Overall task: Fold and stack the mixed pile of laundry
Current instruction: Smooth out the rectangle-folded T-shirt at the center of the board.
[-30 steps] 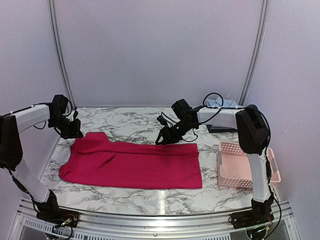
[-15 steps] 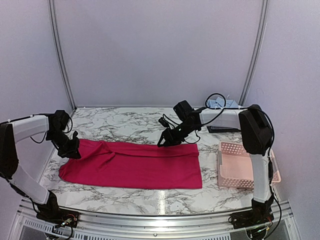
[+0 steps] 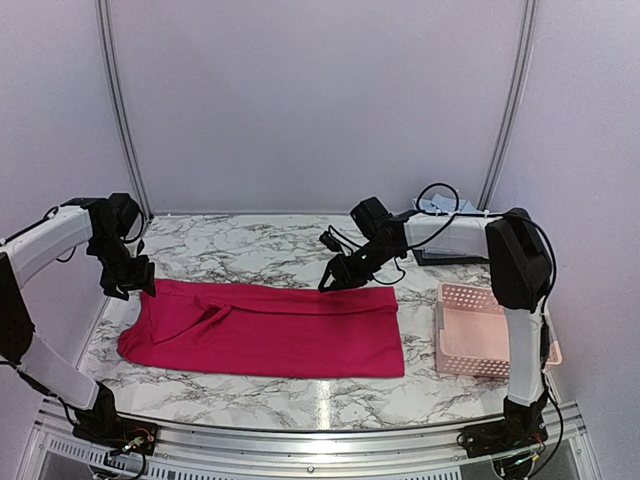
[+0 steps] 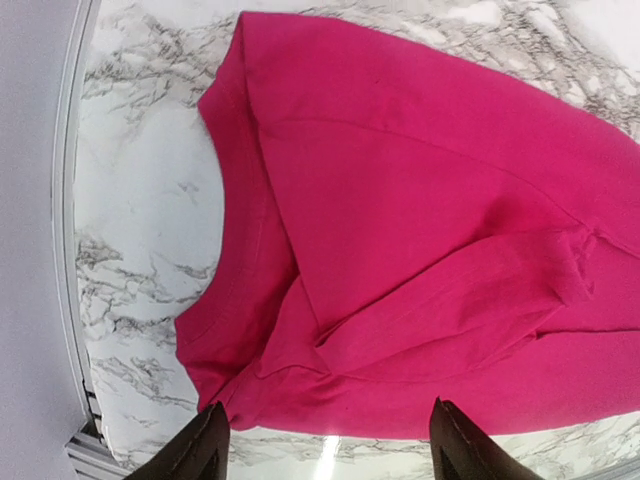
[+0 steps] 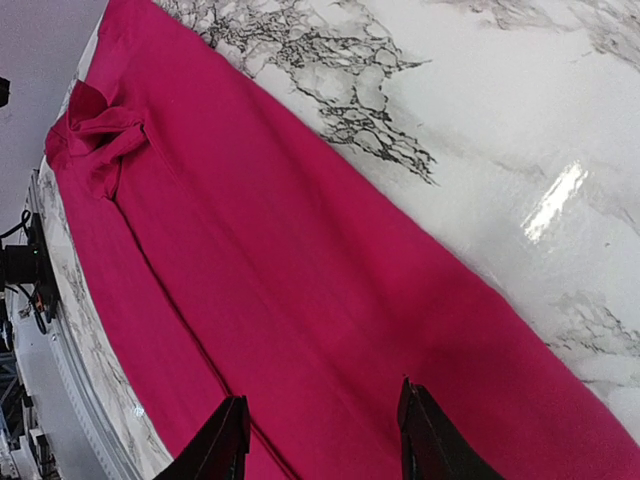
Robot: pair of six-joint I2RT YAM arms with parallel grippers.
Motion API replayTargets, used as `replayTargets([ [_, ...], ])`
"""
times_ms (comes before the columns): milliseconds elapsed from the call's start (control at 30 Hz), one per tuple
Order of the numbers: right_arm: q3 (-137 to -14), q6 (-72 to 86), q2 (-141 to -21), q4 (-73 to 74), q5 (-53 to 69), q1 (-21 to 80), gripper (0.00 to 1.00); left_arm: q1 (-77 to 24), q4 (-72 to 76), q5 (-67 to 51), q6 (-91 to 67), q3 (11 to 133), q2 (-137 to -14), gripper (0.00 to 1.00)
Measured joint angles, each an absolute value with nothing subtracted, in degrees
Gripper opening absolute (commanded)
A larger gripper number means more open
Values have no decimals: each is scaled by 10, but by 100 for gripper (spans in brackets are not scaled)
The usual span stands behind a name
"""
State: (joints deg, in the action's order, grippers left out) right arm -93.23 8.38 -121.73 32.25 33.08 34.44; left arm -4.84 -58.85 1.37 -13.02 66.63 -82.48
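The magenta-red garment [image 3: 270, 325] lies flat on the marble table as a long band, with a sleeve folded onto its left end [image 4: 450, 300]. My left gripper [image 3: 138, 284] hovers over that left end, and the left wrist view shows it [image 4: 328, 425] open with nothing between the fingers. My right gripper [image 3: 330, 282] hangs just above the garment's far right edge. In the right wrist view it [image 5: 322, 395] is open over smooth cloth [image 5: 300, 300] and grips nothing. A bit of light blue cloth [image 3: 440, 207] shows at the back right behind the right arm.
A pink lattice basket [image 3: 455, 295] stands at the right beside the garment's right end. A flat dark tray [image 3: 440, 258] lies behind it. Metal rails run along the table's left and near edges. Cables hang from the right arm.
My left gripper brought the garment's left corner down onto the cloth, let it go, opened and rose a little. The right gripper barely moved.
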Motion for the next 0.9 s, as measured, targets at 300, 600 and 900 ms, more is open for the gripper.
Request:
replayTargets([
  [300,-894,79,-1189,323,331,330,47,-50,-457,-133,-124,670,-873,72],
  [600,-847,79,-1156,320,331,308,47,-56,-321,-215,-137,693,-1020,42],
  [900,-831,81,-1139,322,313,264,46,-119,-337,-236,-112,614,-1001,23],
])
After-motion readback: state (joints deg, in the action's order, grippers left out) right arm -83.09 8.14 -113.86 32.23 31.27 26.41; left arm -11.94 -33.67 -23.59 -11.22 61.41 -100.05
